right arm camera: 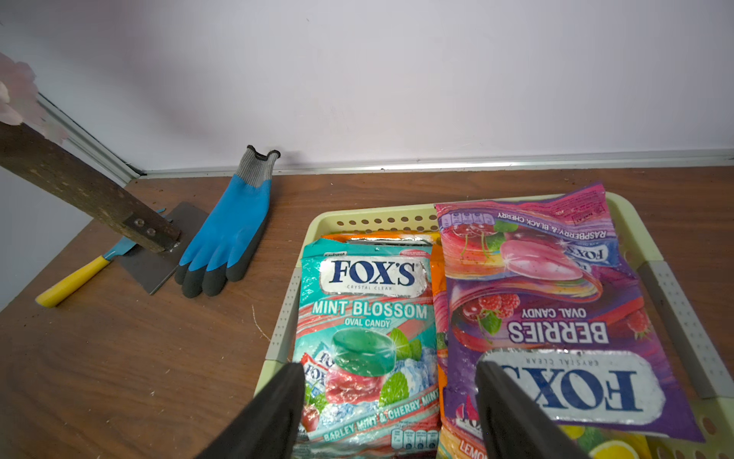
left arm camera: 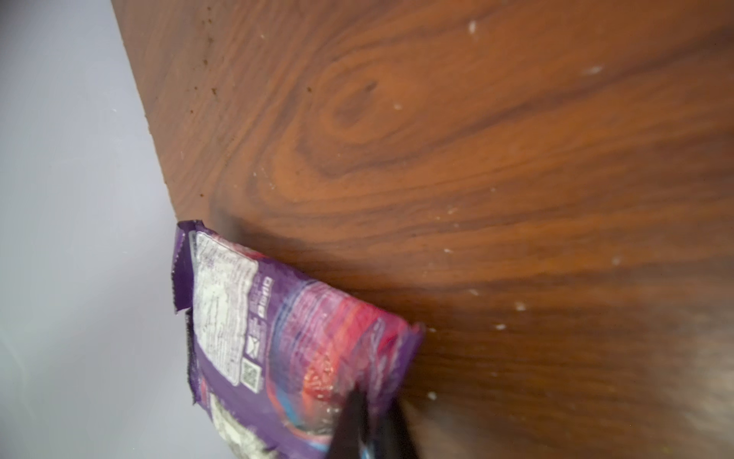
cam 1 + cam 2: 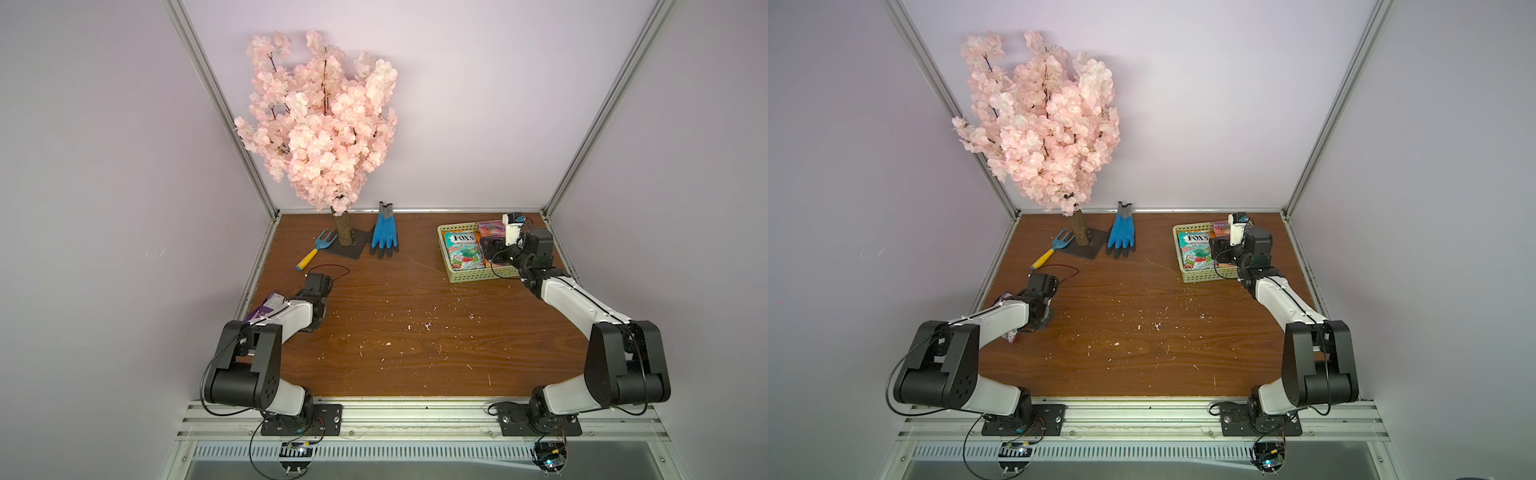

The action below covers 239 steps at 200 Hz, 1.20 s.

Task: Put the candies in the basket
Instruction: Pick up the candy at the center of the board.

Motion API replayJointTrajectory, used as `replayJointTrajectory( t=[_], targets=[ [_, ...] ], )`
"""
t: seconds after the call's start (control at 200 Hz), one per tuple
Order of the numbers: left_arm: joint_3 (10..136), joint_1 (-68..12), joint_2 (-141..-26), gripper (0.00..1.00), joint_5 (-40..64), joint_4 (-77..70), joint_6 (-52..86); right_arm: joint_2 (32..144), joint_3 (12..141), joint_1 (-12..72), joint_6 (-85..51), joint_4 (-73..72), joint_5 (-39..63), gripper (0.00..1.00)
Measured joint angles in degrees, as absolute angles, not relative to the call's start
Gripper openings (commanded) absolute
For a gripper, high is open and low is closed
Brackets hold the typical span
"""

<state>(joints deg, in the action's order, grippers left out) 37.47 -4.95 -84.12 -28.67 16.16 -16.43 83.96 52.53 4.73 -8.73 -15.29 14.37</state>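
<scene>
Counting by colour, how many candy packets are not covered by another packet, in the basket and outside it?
Teal: 1, the Mint Blossom packet in the basket
Purple: 2, the Berries packet in the basket and the held packet in the shut left gripper
Total: 3. The orange packets underneath are too covered to count.

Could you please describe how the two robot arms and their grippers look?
Both arms, left arm and right arm, have white rounded shells between bulky black joint blocks. Thin black cables loop along them. Each stands on a black bolted plate. The right gripper has flat black fingers.
</scene>
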Motion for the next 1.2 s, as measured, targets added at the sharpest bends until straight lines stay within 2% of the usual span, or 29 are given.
replayJointTrajectory(
  t=[0.225, 0.535, 0.686, 0.956, 1.196],
  targets=[
    [42.4, -4.9, -75.6, 0.00, -18.7, 21.8, -13.8, 80.1, 49.3, 9.3, -5.7, -19.8, 18.9, 0.72],
    [49.4, -9.1, -62.4, 0.00, 8.9, 28.5, -10.6, 77.7, 46.8, 20.5, 6.5, -24.6, 30.8, 0.68],
    [53.0, -11.9, -62.6, 0.00, 22.0, 29.1, -10.1, 77.0, 46.0, 25.6, 13.2, -24.5, 34.6, 0.58],
    [55.3, -19.9, -66.4, 0.00, 35.2, 29.9, -12.7, 74.2, 41.4, 33.1, 22.8, -24.6, 40.4, 0.57],
    [55.2, -22.0, -67.6, 0.00, 42.3, 29.5, -14.8, 77.1, 41.8, 38.5, 25.1, -26.0, 38.9, 0.58]
  ],
)
